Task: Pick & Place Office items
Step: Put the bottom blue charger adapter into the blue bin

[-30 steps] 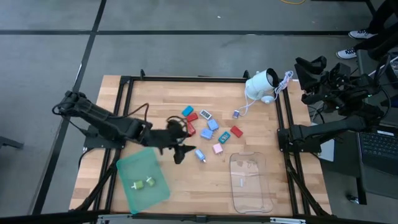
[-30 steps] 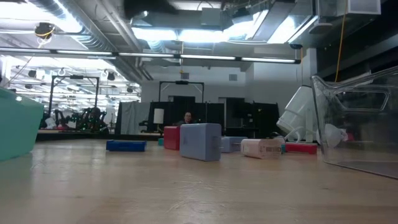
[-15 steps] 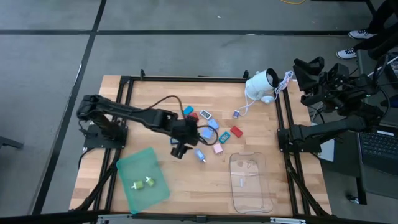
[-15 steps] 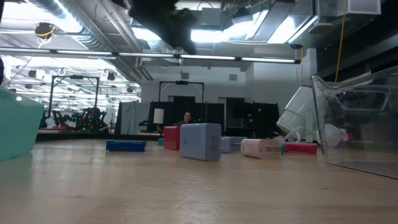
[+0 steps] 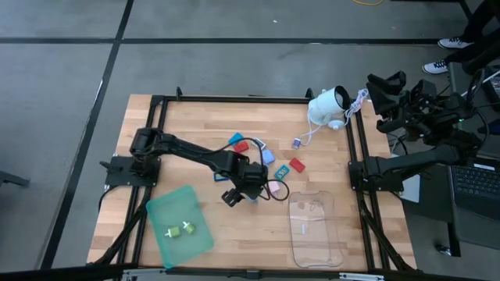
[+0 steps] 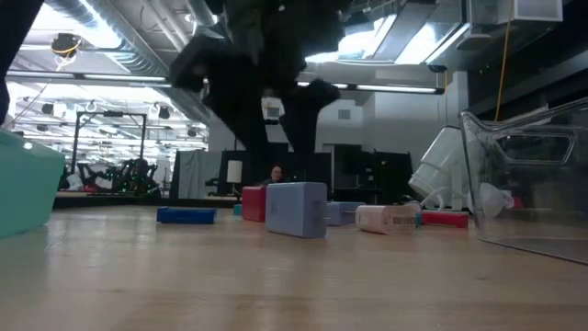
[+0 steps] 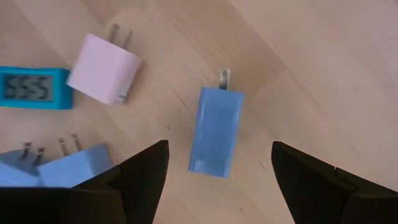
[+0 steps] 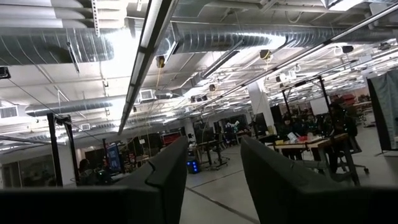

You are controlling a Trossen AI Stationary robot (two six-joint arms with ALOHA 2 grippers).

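The office items lie scattered mid-table: a blue piece (image 5: 235, 139), red ones (image 5: 242, 146) (image 5: 297, 165), a pink charger (image 5: 273, 186), a teal clock (image 5: 281, 173) and a light blue charger (image 5: 251, 195). My left gripper (image 5: 241, 193) hangs open above that light blue charger (image 7: 216, 130). Its fingers stand on either side without touching. In the low view the left gripper (image 6: 276, 147) is above the charger (image 6: 296, 210), which lies flat on the wood. My right gripper (image 8: 214, 174) is open, parked off the table's right edge (image 5: 406, 101).
A green tray (image 5: 180, 221) with two small green pieces sits near the left front. A clear tray (image 5: 314, 229) sits near the right front. A white rounded device with a cord (image 5: 330, 108) stands at the far right corner. Bare wood shows between the trays.
My left arm has stretched out from beside the green tray toward the table's right. Its gripper has come down over the light blue charger and now shows in the low view. Nothing on the table has moved.
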